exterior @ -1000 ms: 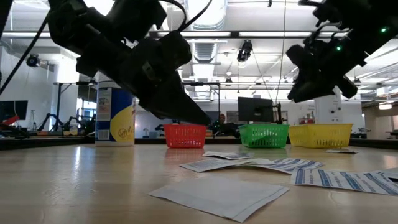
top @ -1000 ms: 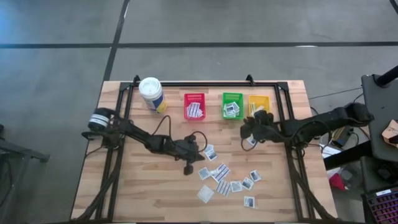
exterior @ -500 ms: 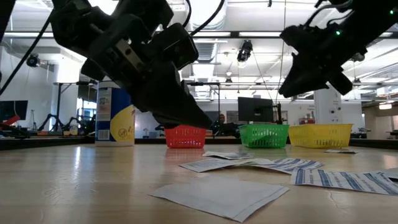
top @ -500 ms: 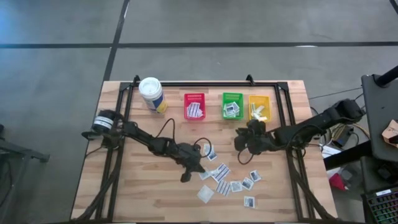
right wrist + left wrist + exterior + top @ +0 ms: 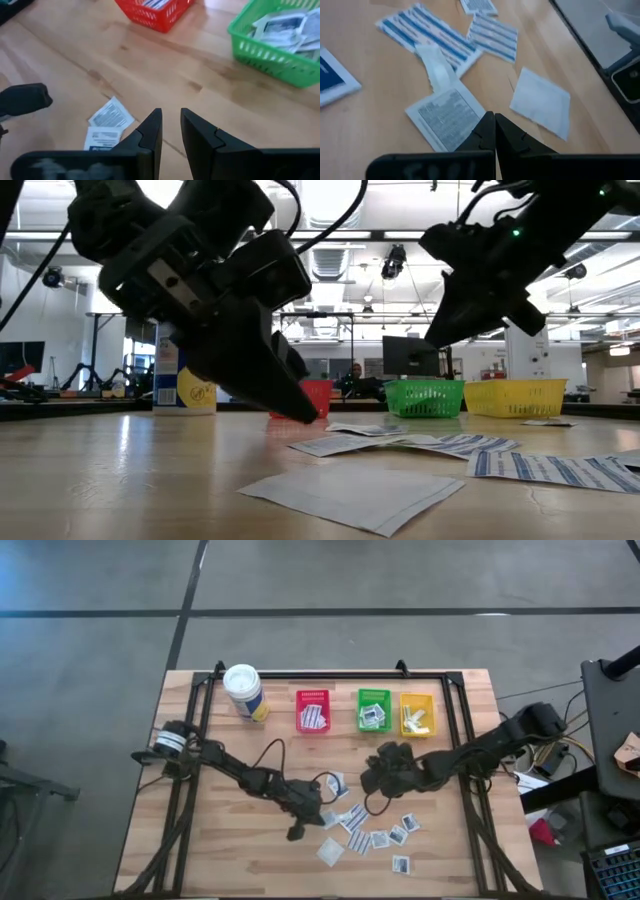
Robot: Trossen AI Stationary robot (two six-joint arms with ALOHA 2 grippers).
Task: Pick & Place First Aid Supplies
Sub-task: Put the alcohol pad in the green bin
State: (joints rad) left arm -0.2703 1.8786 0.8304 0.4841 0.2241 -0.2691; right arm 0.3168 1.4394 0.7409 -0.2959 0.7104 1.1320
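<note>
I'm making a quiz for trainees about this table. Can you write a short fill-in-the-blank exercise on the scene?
1. Between the red bin and the yellow bin stands the ____ bin.
2. The white canister stands beside the ____ bin.
3. The left pincer has its fingers ____ above the loose packets.
4. The right pincer holds ____ between its fingers.

Missing words: green; red; shut; nothing

No readable text showing anywhere. Fine print showing on white packet (image 5: 445, 117) lying on tabletop (image 5: 380, 75), too blurred to read. Canister (image 5: 186, 375) carrying yellow label with dark marks, also illegible.
</note>
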